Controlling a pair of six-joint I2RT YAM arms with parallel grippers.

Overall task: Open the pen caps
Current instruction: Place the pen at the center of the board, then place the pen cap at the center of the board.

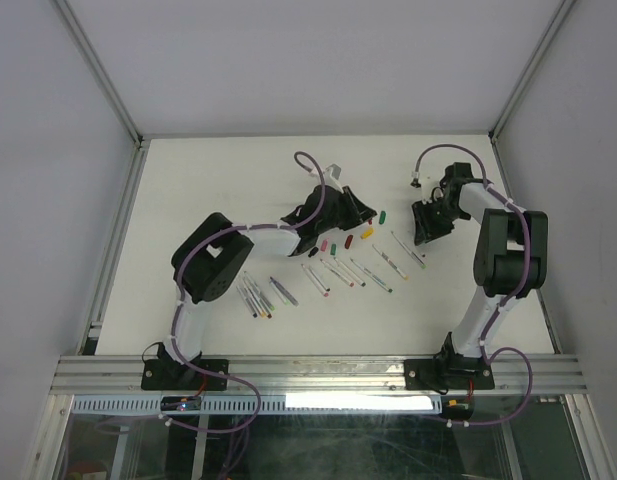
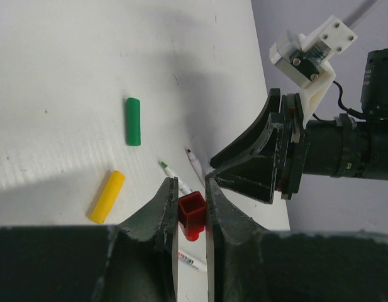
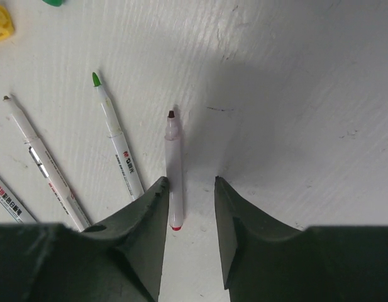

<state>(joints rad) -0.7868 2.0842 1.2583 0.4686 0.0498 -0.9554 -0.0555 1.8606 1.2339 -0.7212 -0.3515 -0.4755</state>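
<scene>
Pen caps (image 1: 367,233): stubby coloured plastic pieces, scattered at mid-table between the two grippers, just beyond a fan of uncapped pens. Noted left to right.

Far left, by the left arm's elbow: a bundle of thin grey-white pen barrels (image 1: 256,298) is laid close together. One grey pen (image 1: 283,291) lies just beside it.

Left gripper (image 2: 190,185): the fingers are closed on a red plastic cap (image 2: 192,211). The cap is pinched on both sides, its square open mouth turned toward the wrist camera. It is held above the white tabletop (image 2: 68,63).

Beyond it in the left wrist view, a yellow cylindrical cap (image 2: 106,196) and a green cylindrical cap (image 2: 133,121) lie flat on the table, apart from each other and untouched.

Mid-table: a row of white uncapped pens (image 1: 353,272) is fanned out.

Right gripper (image 3: 190,182): the fingers are parted, with nothing pinched. A white pen with a dark brown tip (image 3: 173,163) lies flat between them. It sits against the inner face of one finger, with a clear gap to the other, and a red end plug is seen.

A green-tipped white pen (image 3: 115,141) and a brown-tipped white pen (image 3: 39,167) lie alongside.

Writing: black print is seen on the green-tipped barrel, and red characters on a further barrel at the frame edge (image 3: 5,198). None of it can be read.
</scene>
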